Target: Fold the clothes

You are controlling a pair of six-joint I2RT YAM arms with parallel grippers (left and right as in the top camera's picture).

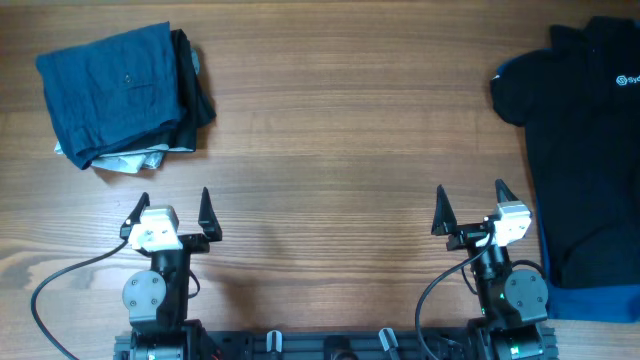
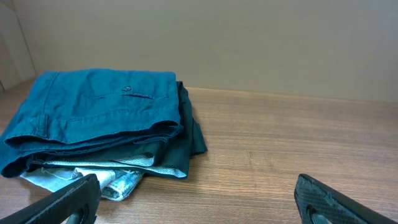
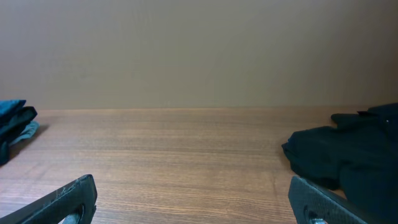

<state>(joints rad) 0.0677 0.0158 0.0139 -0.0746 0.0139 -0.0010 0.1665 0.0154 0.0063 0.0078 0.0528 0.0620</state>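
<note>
**Clothes at both ends of the bench; both hands apart and empty**

The black polo shirt [image 1: 585, 160] lies spread and unfolded at the right end of the bench [image 1: 330, 130], running off the right edge of the overhead view. Its collar points toward the far side, one short sleeve reaches toward the bench's middle, and a small white logo [image 1: 625, 80] shows on the chest. A strip of blue fabric [image 1: 590, 300] shows beneath the shirt's near hem, and a thin blue edge follows the sleeve.

At the far left corner sits a folded stack [image 1: 125, 100]. On top is a blue folded garment [image 2: 93, 109] with a button and a stitched seam on its upper face. A dark garment [image 2: 186, 137] lies under it and protrudes on the right side, and pale striped fabric [image 2: 93, 177] is at the bottom. Stack and shirt are well apart, with bare wood grain between them.

The left hand [image 1: 172, 200] is near the front edge of the bench, on the near side of the stack and not touching it. Its two black fingers [image 2: 68, 199] stand wide apart with nothing between them. The right hand [image 1: 470, 192] is just beside the polo shirt's left edge, clear of the cloth, its fingers [image 3: 68, 199] equally spread and empty.

In the right wrist view the shirt appears as a dark rumpled mass at lower right, and the stack only as a sliver at the far left. A black cable [image 1: 50, 290] loops from the left arm's base. A plain beige wall [image 3: 199, 50] stands behind the bench.
</note>
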